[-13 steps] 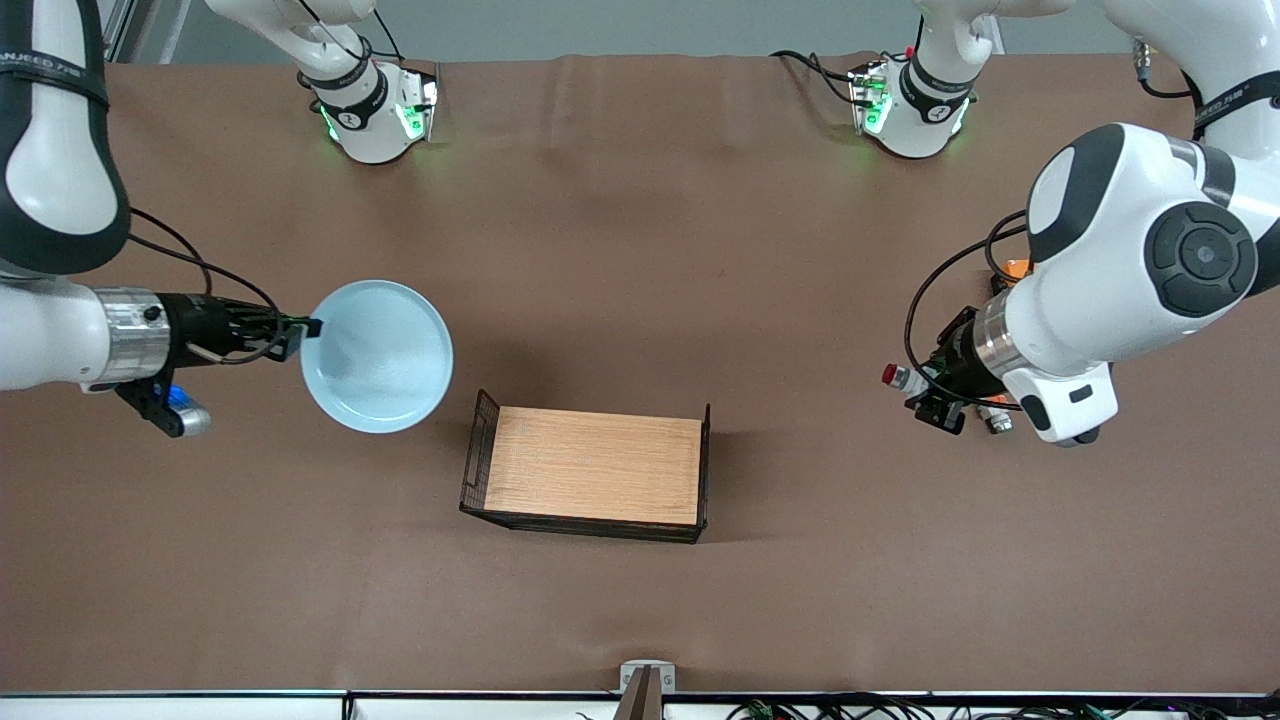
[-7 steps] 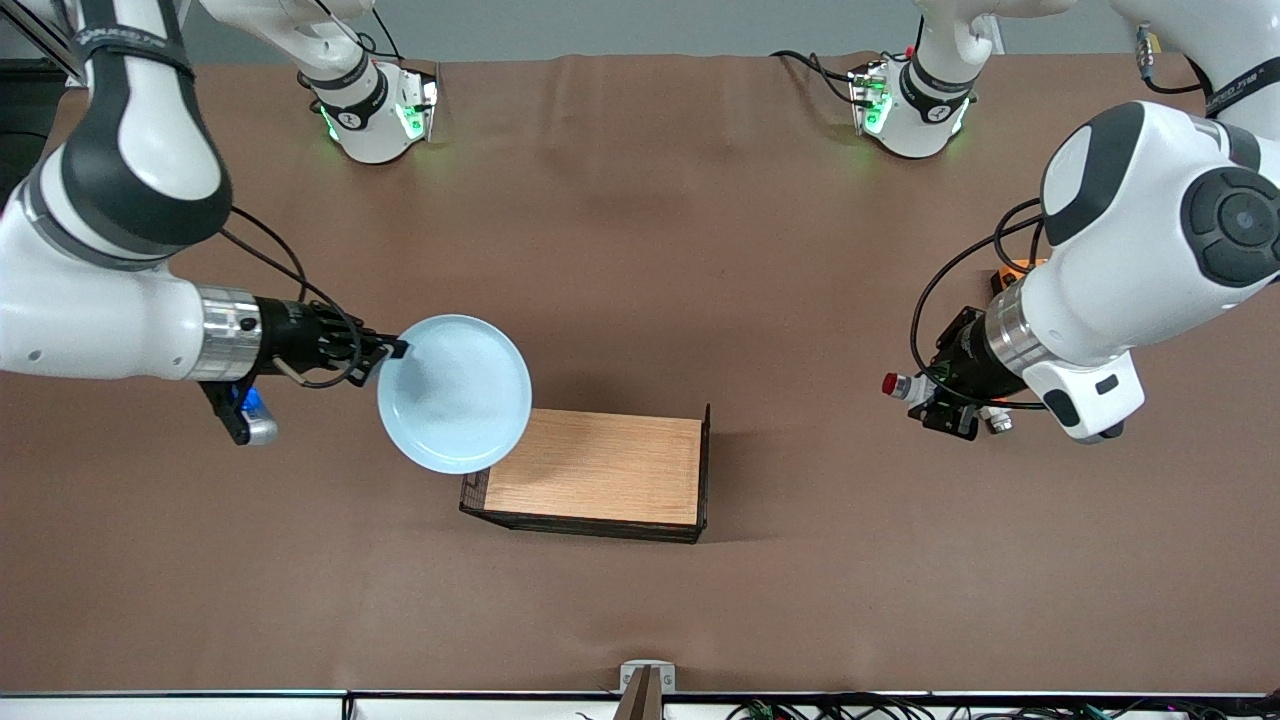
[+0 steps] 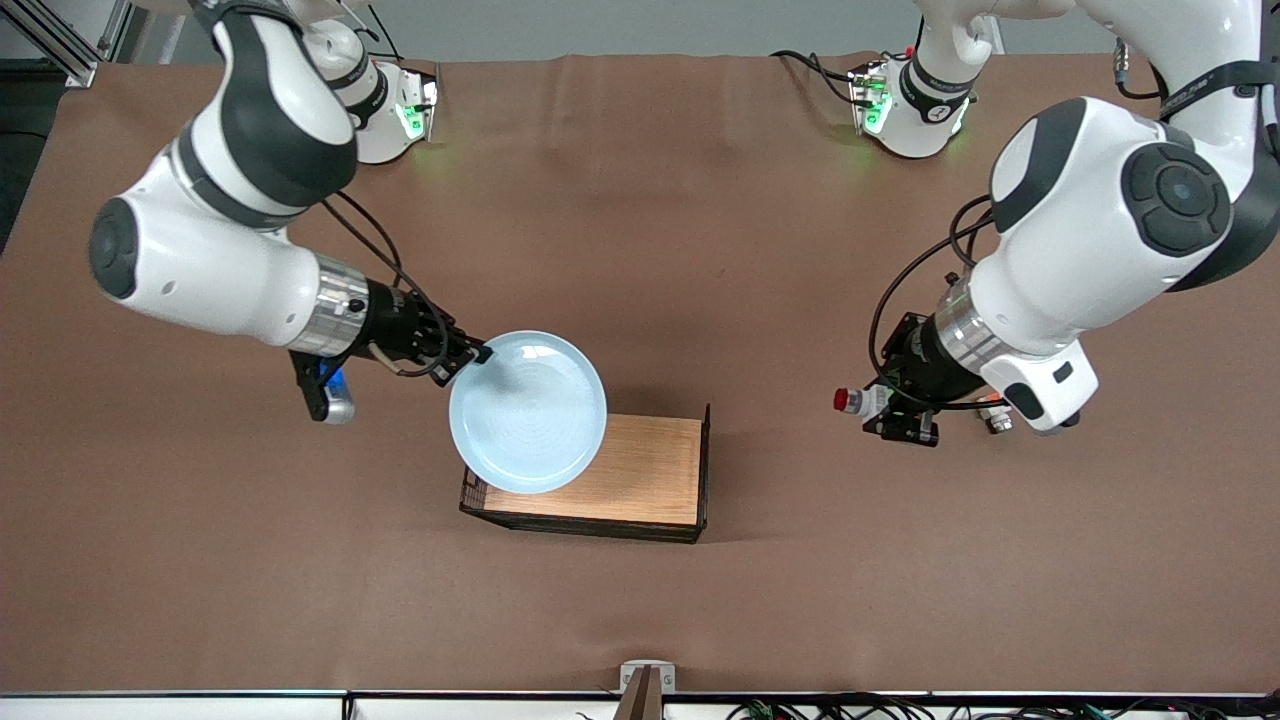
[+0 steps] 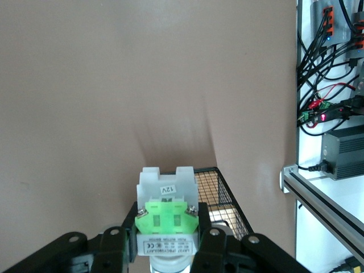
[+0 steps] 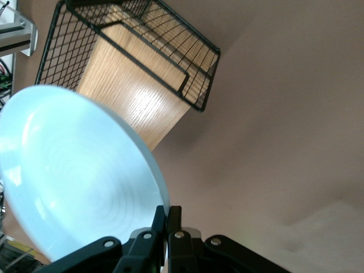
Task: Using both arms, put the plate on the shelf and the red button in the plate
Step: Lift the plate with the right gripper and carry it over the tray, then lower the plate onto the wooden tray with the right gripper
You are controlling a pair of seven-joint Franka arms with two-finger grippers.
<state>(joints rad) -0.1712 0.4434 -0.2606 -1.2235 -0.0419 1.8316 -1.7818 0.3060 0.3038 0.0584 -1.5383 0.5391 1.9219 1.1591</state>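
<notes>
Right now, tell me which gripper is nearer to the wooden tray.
Right. The right gripper holds the plate over the wooden tray; the left gripper, holding the red button, is beside it.

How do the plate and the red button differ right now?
The plate is wide, flat and pale blue; the red button is tiny, with a green block. The right gripper pinches the plate's rim over the tray; the left gripper holds the button over bare table. Both are airborne.

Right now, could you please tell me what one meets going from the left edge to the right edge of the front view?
Right gripper shut on the plate's rim → plate, held over the tray → wooden tray → red button → left gripper, shut on it.
</notes>
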